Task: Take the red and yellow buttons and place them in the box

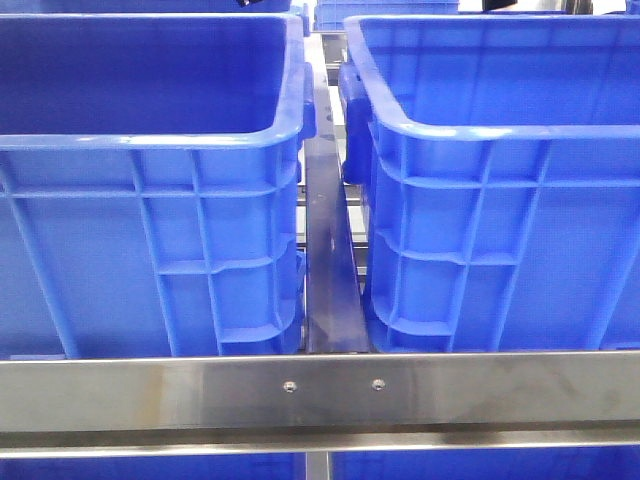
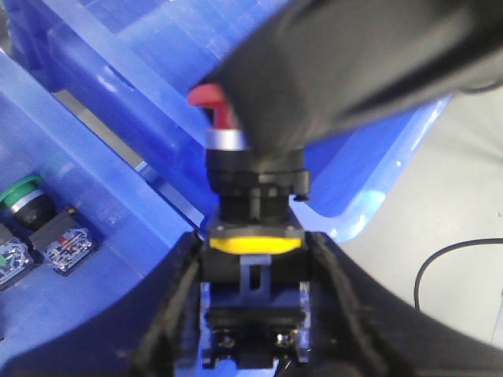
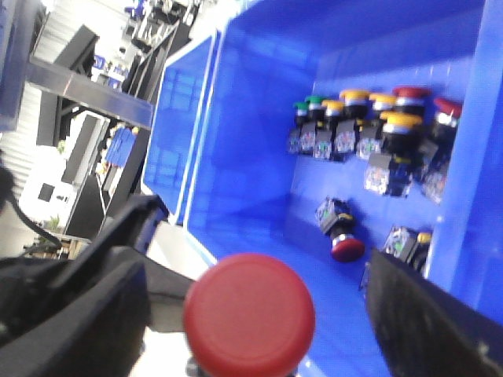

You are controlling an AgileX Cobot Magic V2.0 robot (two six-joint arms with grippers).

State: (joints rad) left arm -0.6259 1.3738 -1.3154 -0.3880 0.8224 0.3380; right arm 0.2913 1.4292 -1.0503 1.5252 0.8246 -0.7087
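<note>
In the left wrist view my left gripper [image 2: 255, 314] is shut on the black body of a red button [image 2: 216, 106] with a yellow ring [image 2: 255, 244], held above a blue bin's rim. My right gripper [image 2: 369, 71] is a black mass close over the red cap. In the right wrist view that red cap [image 3: 248, 312] faces the camera between the spread fingers of my right gripper [image 3: 251, 334], which touch nothing. Behind it a blue box [image 3: 251, 141] holds several red, yellow and green buttons [image 3: 369, 118]. Neither gripper shows in the front view.
Two big blue bins [image 1: 150, 200] [image 1: 500, 200] stand side by side behind a steel rail [image 1: 320, 390], with a narrow gap between them. A green button [image 2: 23, 196] and switch blocks lie in the bin under my left gripper. One red button [image 3: 346, 247] lies apart on the box floor.
</note>
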